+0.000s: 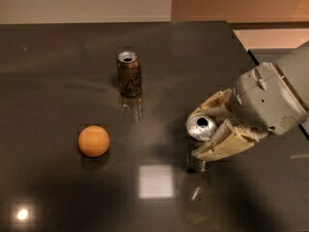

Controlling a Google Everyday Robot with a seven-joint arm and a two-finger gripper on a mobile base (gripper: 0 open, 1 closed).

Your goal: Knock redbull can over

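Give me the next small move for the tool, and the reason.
Probably a short move up and toward the picture's back, carrying the can. The tool is at the top of the redbull can, which it holds above the table. The held can moves with the hand; the orange ball and brown can stand well apart.

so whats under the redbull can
Only the dark table; the redbull can is held above it. The hand, by the table's right edge, hides part of the can's upper body.
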